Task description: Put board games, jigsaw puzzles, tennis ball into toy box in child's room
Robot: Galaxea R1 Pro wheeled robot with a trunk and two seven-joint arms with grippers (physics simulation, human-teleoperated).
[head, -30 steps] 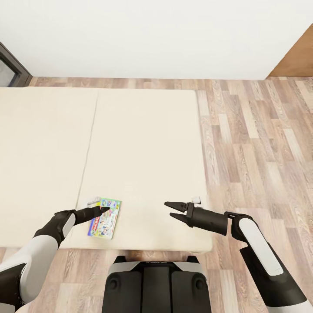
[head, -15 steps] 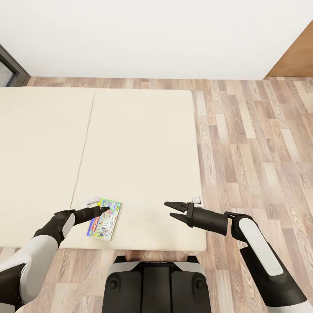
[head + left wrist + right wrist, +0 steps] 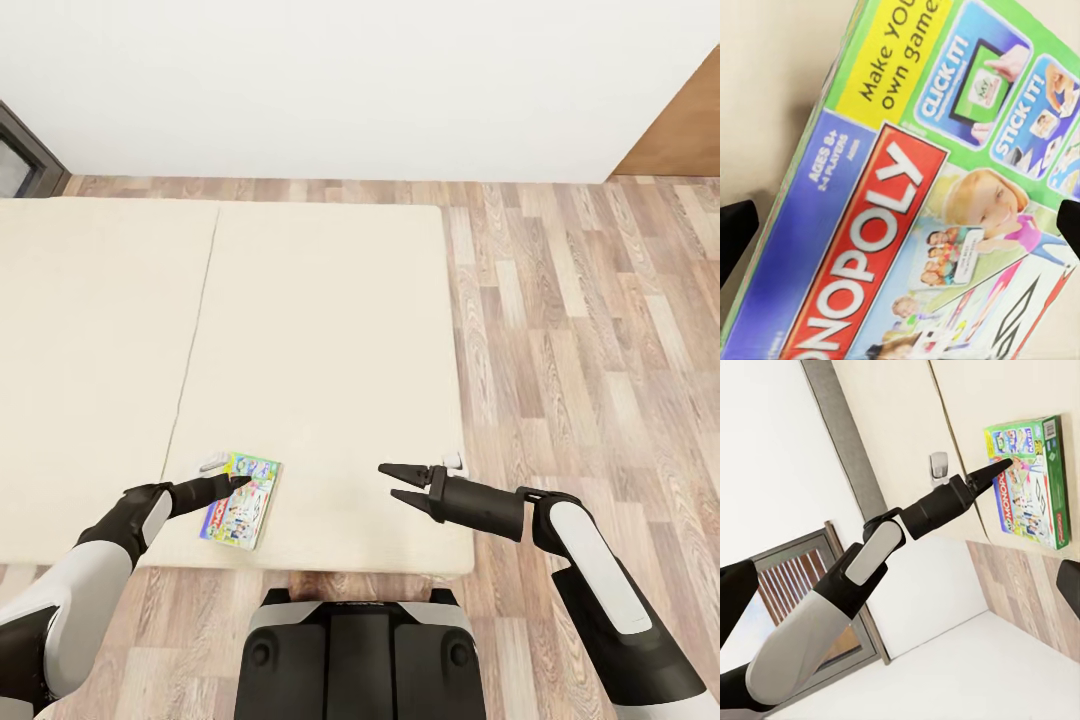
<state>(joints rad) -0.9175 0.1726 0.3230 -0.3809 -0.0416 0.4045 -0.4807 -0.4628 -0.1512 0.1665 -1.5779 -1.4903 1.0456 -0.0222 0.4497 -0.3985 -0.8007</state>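
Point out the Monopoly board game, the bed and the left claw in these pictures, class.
Monopoly board game (image 3: 242, 498), head view, middle of the printed lid.
Bed (image 3: 320, 330), head view, bare beige mattress.
Left claw (image 3: 240, 481), head view, at its fingertips, over the game's edge.

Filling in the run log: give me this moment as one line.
stage: reaching for game | left gripper: open over flat green-edged Monopoly box on beige bed | right gripper: open, empty

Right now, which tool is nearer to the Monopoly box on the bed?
Left. The left tool is directly over the Monopoly box, at its far edge. The right tool hangs over bare mattress, well off to the box's right.
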